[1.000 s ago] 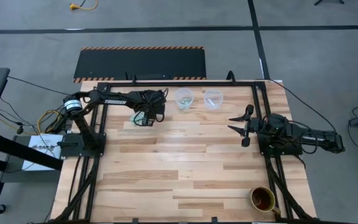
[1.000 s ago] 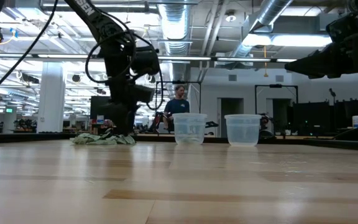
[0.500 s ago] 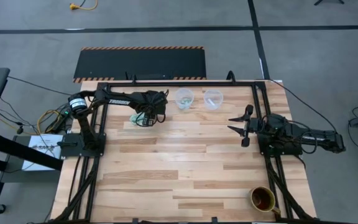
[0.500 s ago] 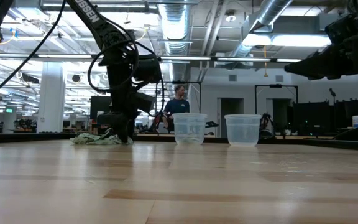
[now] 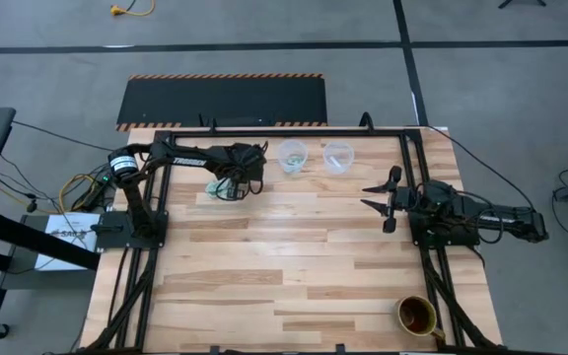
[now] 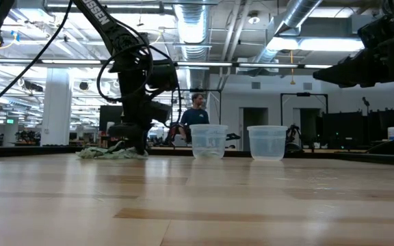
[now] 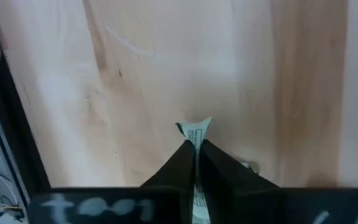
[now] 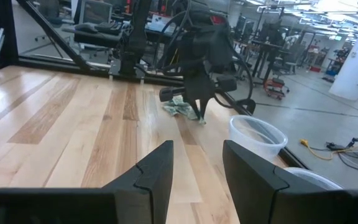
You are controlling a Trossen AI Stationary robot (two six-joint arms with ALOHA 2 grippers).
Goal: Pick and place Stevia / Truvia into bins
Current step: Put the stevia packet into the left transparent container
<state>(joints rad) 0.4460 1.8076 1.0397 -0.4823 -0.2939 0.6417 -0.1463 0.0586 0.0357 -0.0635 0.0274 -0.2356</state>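
A small heap of pale green and white Stevia / Truvia packets (image 5: 215,191) lies on the table's far left part (image 6: 107,153). My left gripper (image 5: 229,186) stands over the heap's right edge, pointing down, shut on one packet (image 7: 195,132). Two clear bins (image 5: 293,156) (image 5: 338,156) stand side by side at the far edge, right of the heap. My right gripper (image 5: 387,200) waits open at the table's right side, well above the wood, with nothing between its fingers (image 8: 196,167). My left gripper pinches one packet between its two fingertips (image 7: 183,157), coming from above and pointing down. Only the packet's end (image 7: 196,128) shows beyond the tips, and the fingers hide the rest. I cannot tell whether the packet is off the table.
A brown cup (image 5: 416,316) stands at the near right corner. A black frame rail (image 5: 284,132) runs along the far edge behind the bins. Bare wood (image 5: 284,256) fills the middle and near part. A person (image 6: 197,115) stands in the room beyond the table.
My left gripper has dropped a little toward the heap and shut on a packet.
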